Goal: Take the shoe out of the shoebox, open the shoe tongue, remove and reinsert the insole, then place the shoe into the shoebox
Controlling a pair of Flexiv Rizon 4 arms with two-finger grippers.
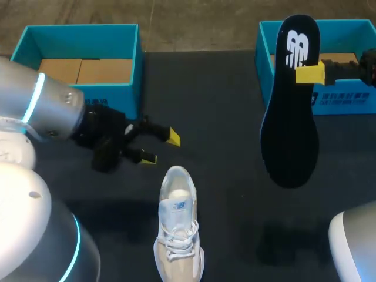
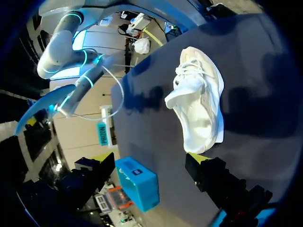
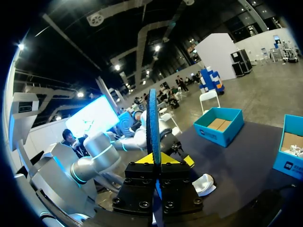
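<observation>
A white sneaker (image 1: 178, 235) lies on the dark table near the front edge, its opening facing up. Its dark insole (image 1: 292, 111) hangs high above the table's right side, with my right gripper (image 1: 309, 73) shut on its upper part. In the right wrist view the insole (image 3: 152, 118) stands edge-on between that gripper's (image 3: 154, 160) yellow tips, and the sneaker (image 3: 203, 184) lies below. My left gripper (image 1: 161, 148) is open and empty, just above and left of the sneaker. In the left wrist view the sneaker (image 2: 201, 109) lies ahead of the spread left gripper (image 2: 149, 163).
One teal shoebox (image 1: 126, 94) stands at the back left, close behind my left gripper. A second teal shoebox (image 1: 267, 64) stands at the back right, behind the hanging insole. Both shoeboxes (image 3: 218, 127) (image 3: 291, 146) show in the right wrist view.
</observation>
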